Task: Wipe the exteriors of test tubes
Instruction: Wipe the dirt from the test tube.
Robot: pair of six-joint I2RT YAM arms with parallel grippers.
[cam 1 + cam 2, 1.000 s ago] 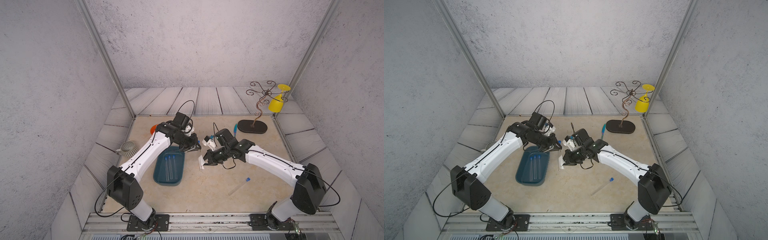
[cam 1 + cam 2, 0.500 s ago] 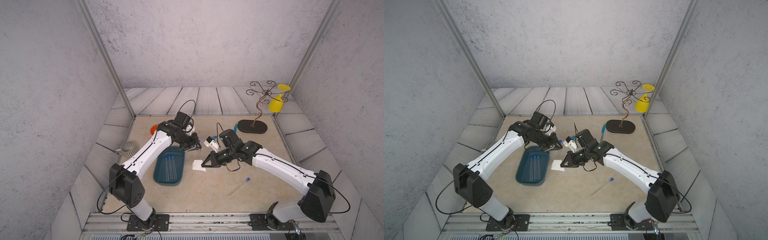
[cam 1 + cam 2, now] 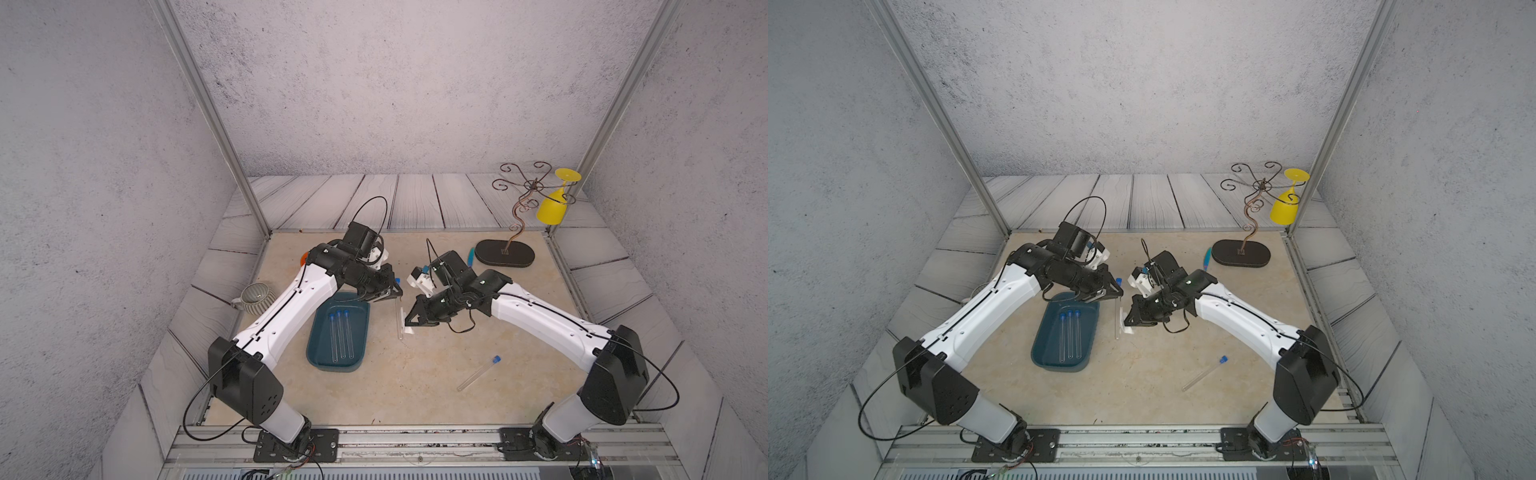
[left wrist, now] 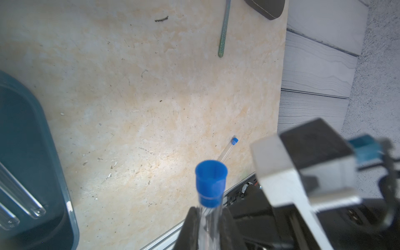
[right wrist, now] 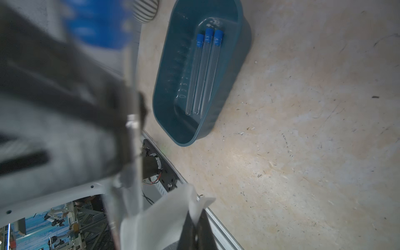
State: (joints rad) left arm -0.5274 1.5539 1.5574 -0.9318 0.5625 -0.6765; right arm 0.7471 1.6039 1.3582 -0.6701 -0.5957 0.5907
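My left gripper [image 3: 397, 293] is shut on a clear test tube [image 3: 400, 318] just below its blue cap [image 4: 211, 181]; the tube hangs down over the table. My right gripper [image 3: 409, 326] is shut on a white wipe [image 5: 160, 216], which lies against the tube's lower end. Three more capped test tubes [image 3: 341, 332] lie side by side in a teal tray [image 3: 318, 353], seen too in the right wrist view [image 5: 203, 73]. Another test tube [image 3: 478, 372] lies loose on the table, front right. Both top views show the held tube [image 3: 1116, 320].
A striped mug [image 3: 255, 297] stands left of the tray, and something orange [image 3: 304, 258] peeks out behind my left arm. At the back right stand a wire rack [image 3: 505, 252] with a yellow glass [image 3: 550, 208] and a teal utensil [image 3: 471, 256].
My right gripper has the wipe at about the same height along the hanging tube, and that arm's elbow has swung out to the right and back. The left arm has lifted the tube slightly.
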